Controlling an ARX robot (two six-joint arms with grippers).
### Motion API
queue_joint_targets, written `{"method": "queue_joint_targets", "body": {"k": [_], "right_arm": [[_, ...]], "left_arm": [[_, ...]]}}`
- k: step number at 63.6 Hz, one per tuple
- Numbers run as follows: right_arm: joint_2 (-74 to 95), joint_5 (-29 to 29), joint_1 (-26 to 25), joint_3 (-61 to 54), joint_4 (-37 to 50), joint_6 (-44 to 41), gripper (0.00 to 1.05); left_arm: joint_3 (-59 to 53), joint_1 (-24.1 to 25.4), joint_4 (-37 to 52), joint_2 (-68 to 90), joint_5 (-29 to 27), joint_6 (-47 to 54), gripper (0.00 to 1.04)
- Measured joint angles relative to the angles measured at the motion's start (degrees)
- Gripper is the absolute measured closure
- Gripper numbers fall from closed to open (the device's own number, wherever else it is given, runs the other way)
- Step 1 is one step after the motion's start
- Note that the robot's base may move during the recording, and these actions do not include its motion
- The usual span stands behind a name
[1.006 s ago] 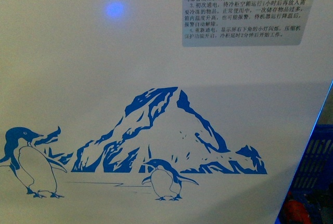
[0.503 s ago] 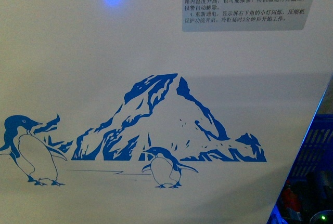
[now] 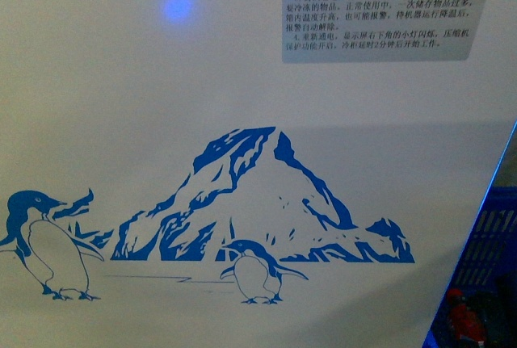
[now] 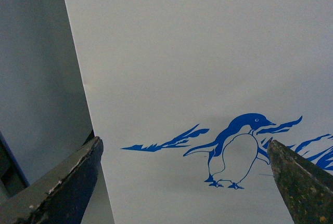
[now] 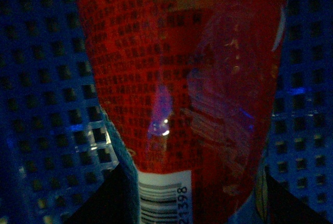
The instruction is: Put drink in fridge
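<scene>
The fridge [image 3: 161, 122] fills the front view: a white front panel with a blue penguin-and-mountain picture and a blue light spot. My left gripper [image 4: 182, 182] is open and empty, and its dark fingers [image 4: 67, 182] frame a penguin on the fridge front [image 4: 182, 52]. My right gripper [image 5: 197, 200] is shut on the drink [image 5: 182, 78], whose red label with a barcode fills the right wrist view. The cap and liquid are out of view. A red shape [image 3: 464, 312] shows low at the right of the front view, beside the fridge's corner.
A blue plastic lattice crate [image 3: 493, 243] stands right of the fridge and fills the background behind the drink [image 5: 47, 78]. A grey sticker with printed text [image 3: 376, 9] is on the fridge front, upper right. A grey wall [image 4: 31, 78] lies past the fridge's left edge.
In the front view the fridge picture slid up a little, then back down. The red shape at the lower right stays inside the crate.
</scene>
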Motion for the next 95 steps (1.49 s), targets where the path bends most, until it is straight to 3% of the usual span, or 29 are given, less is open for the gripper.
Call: {"method": "queue_joint_targets", "body": {"k": [29,38,58,71,75,81,87,95], "right_arm": [[-47.41,-3.85,-1.09,-27.15,6.10,-2.89,0.64],[-72.85,-5.14,-1.77,-36.17,-0.15,-2.01,0.64],[-112.39,-2.47,-1.07,-41.46,-12.20,0.87,0.64],[-135.34,5.88,5.90,-46.05,-20.17,0.59,0.64],[-140.41,10.99,9.68,-47.10,-21.75,0.31,0.64],[-142.70,19.26,16.70,-48.81,-17.38,-1.44,0.64],[-143.23,24.04,22.71,-52.46,-11.65,-4.85,0.64],[-144.06,25.35,24.02,-55.67,-10.51,-5.64,0.64]], "left_arm": [[0.00,0.00,0.00,0.00,0.00,0.00,0.08],[0.00,0.00,0.00,0.00,0.00,0.00,0.08],[0.00,0.00,0.00,0.00,0.00,0.00,0.08],[0.00,0.00,0.00,0.00,0.00,0.00,0.08],[0.00,0.00,0.00,0.00,0.00,0.00,0.08],[0.00,0.00,0.00,0.00,0.00,0.00,0.08],[0.00,0.00,0.00,0.00,0.00,0.00,0.08],[0.00,0.00,0.00,0.00,0.02,0.00,0.08]]}}
